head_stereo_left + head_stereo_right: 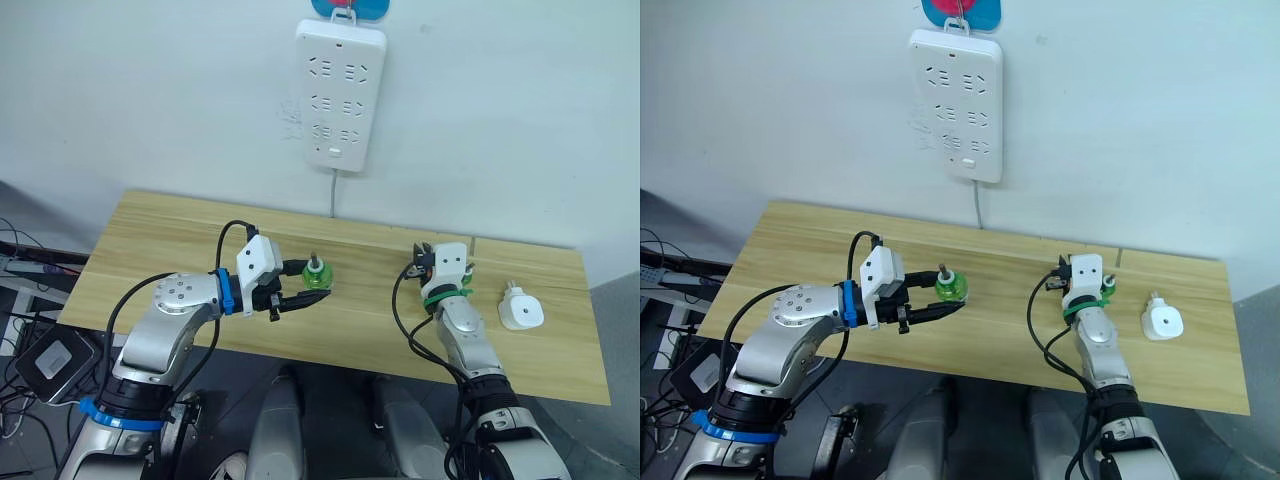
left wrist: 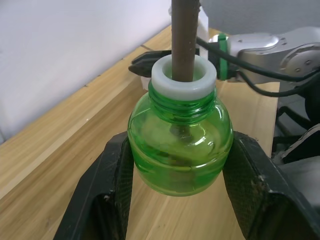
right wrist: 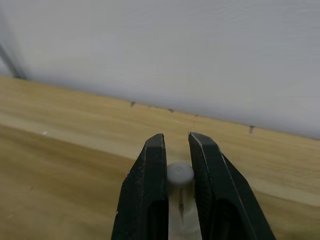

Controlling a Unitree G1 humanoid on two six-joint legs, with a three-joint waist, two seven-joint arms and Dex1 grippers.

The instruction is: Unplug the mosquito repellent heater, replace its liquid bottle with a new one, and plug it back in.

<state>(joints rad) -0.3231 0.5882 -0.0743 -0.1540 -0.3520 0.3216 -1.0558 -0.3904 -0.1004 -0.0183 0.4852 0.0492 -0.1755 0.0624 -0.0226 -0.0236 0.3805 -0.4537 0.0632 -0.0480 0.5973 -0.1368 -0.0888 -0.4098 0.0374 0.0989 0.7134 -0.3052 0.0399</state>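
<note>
Left wrist view: my left gripper (image 2: 177, 175) clamps a green liquid bottle (image 2: 180, 150) between both fingers (image 2: 107, 192), upright, brown wick (image 2: 184, 40) pointing up. My right gripper (image 3: 176, 145) pinches a small white capped piece (image 3: 180, 174), fingers nearly together. Mosquito repellent heater (image 1: 521, 312) lies on the wooden table (image 1: 160, 240), beyond my right fingers' outer side, prongs toward the wall.

Wick (image 2: 183, 40): top cut off by frame edge. Small white-capped item (image 3: 180, 173) between right hand (image 3: 176, 142) fingers: body hidden, identity unclear. Heater (image 1: 521, 311) prongs: discernible.
</note>
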